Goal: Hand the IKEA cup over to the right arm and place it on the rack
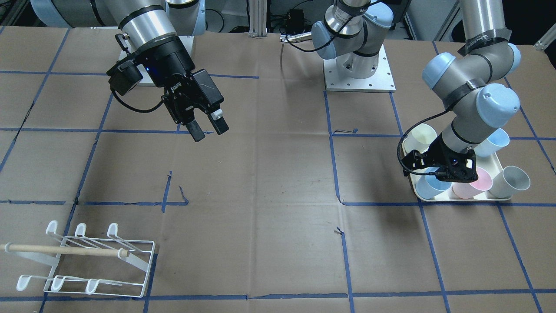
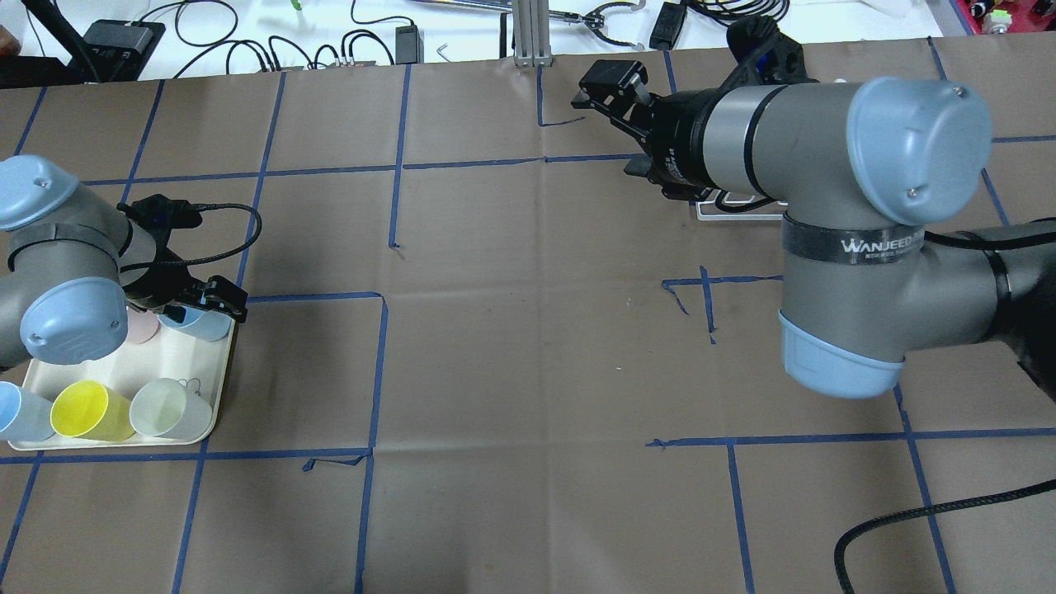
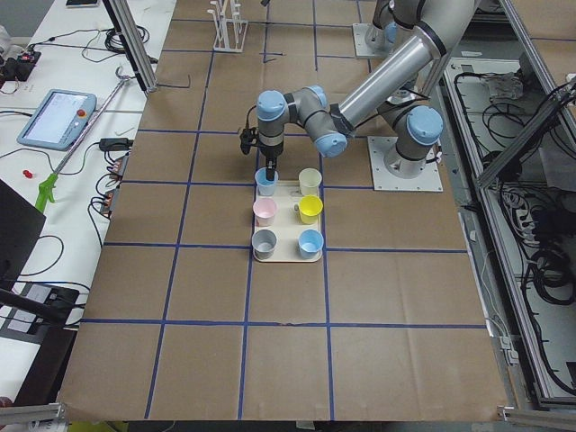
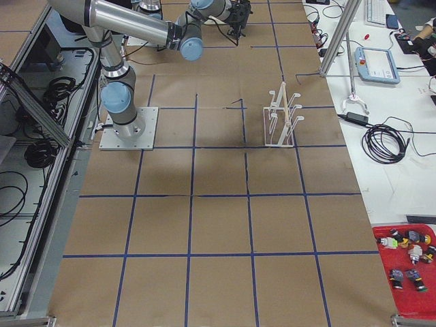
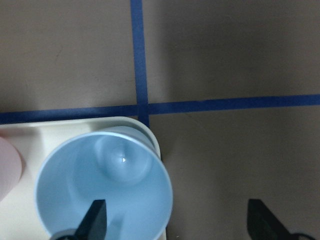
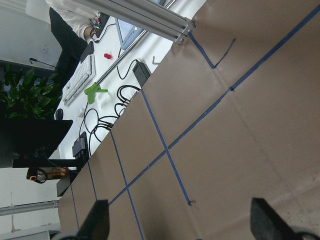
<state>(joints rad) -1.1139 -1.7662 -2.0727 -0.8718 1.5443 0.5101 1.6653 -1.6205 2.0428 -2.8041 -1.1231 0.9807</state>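
Pale blue cup [image 5: 107,180] upright at a corner of the cream tray [image 5: 30,131], left claw [image 5: 177,220] spread wide, one finger inside it, gripping nothing, right claw [image 1: 207,127] open and empty above the desk [image 1: 278,174], white rack [image 1: 93,256] well apart.

1. Desk [image 1: 278,182] papered in brown, ruled into squares by blue tape [image 1: 333,165].
2. Along one long edge, a white side desk [image 4: 402,191]; carries a coiled black cable [image 4: 385,144], a teach pendant [image 4: 378,65], a keyboard [image 4: 378,10].
3. Red tray [image 4: 409,228] of small parts at one end.
4. Aluminium post [image 4: 338,37] rising from the desk's edge.
5. Leafy plant [image 6: 25,95] beyond the side desk.
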